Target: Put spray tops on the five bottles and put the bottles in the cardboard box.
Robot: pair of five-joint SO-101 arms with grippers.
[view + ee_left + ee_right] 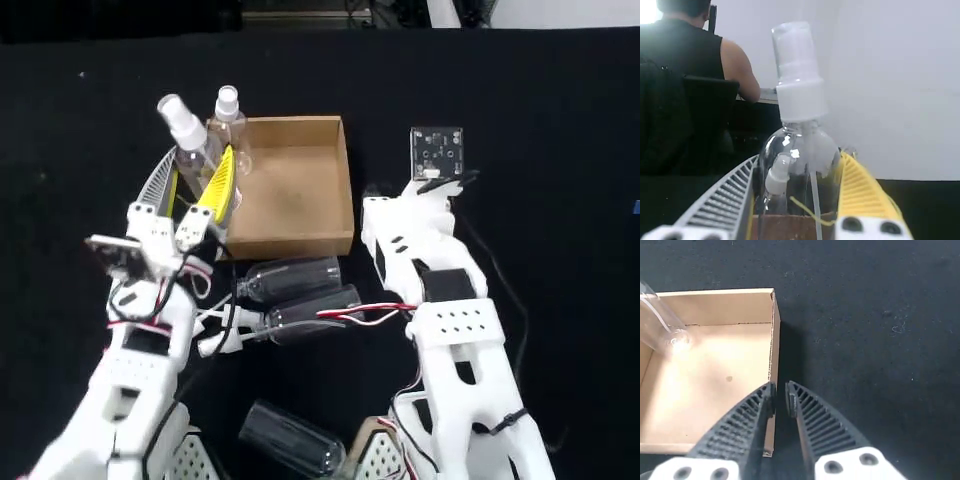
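Note:
My left gripper (203,158) is shut on a clear bottle (192,143) with a white spray top (796,75), held tilted by the far-left corner of the cardboard box (300,235). A second topped bottle (229,118) stands just behind it at the box's left wall and shows through the held one as the bottle behind (776,179). My right gripper (780,390) hangs shut and empty above the box's right wall (774,340). Two clear bottles (292,278) (305,312) lie on their sides in front of the box. A third bottle (290,440) lies near the front edge.
The right arm (425,260) stretches along the box's right side. A small black circuit board (437,152) is mounted on the right arm. Red and white wires (360,315) cross the lying bottles. Black cloth covers the table (540,150).

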